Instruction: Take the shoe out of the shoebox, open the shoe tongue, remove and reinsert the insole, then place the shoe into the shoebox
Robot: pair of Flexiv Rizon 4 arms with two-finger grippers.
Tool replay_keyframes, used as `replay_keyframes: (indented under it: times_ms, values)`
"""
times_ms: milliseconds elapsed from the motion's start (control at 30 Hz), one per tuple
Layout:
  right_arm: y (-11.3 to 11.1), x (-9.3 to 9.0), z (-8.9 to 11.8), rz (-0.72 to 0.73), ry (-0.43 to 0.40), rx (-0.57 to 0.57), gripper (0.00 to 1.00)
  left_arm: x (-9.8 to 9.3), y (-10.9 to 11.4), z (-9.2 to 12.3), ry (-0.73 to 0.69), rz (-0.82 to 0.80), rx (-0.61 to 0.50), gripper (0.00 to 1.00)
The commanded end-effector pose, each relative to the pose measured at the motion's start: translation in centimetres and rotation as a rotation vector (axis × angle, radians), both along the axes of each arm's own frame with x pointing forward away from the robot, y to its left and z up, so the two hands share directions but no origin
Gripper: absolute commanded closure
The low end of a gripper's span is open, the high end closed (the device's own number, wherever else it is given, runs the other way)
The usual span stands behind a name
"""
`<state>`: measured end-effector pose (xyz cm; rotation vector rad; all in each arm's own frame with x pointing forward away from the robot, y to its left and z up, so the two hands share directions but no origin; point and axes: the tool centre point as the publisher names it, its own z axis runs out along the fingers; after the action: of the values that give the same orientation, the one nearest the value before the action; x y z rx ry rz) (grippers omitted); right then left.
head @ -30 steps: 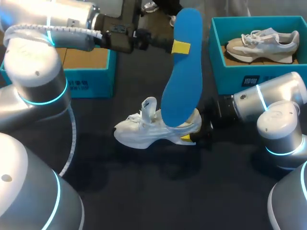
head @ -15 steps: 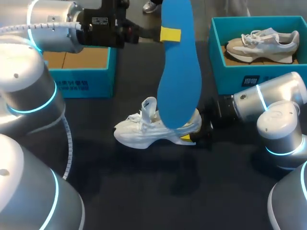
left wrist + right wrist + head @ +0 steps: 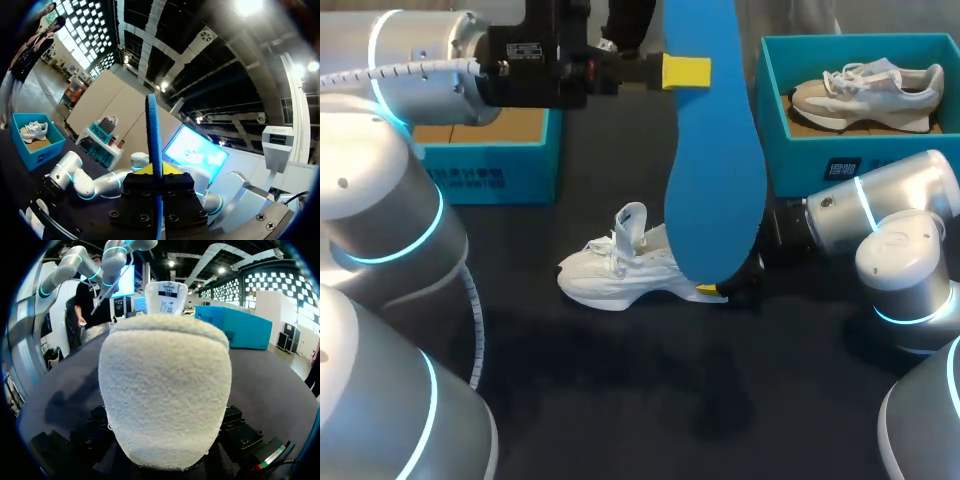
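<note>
The shoe [image 3: 620, 272] stands on its sole mid-table. The right gripper [image 3: 720, 290] clamps its heel, probably to steady it for the insole work. Above the heel hangs the insole [image 3: 715, 180], upright, its lower end seemingly clear of the opening. The left gripper [image 3: 685, 72] pinches it near the top, a hold that suits sliding it back in. Beyond, the left box [image 3: 490, 175] likely awaits the shoe, while the right box [image 3: 820, 160] holds a second shoe [image 3: 865, 92].

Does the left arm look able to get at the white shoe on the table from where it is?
Probably yes: the left claw holds the blue insole, whose lower end hangs at the white shoe; nothing seems to lie between.
</note>
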<state>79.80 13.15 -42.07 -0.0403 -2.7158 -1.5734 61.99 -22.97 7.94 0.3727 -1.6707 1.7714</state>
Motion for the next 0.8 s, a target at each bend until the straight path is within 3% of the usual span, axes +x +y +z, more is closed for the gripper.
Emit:
replay_keyframes:
  times_ms: [33,333,800]
  values:
    - [0.3,0.0,-0.3,0.0,0.0,-0.002,1.0,-0.6,-0.1,0.4,0.024,-0.003,0.003,1.0]
    - [0.3,0.0,-0.3,0.0,0.0,-0.002,1.0,-2.0,0.8,0.7,0.017,0.002,-0.002,1.0]
    - [0.3,0.0,-0.3,0.0,0.0,-0.002,1.0,-2.5,1.4,0.3,0.011,0.043,0.0,1.0]
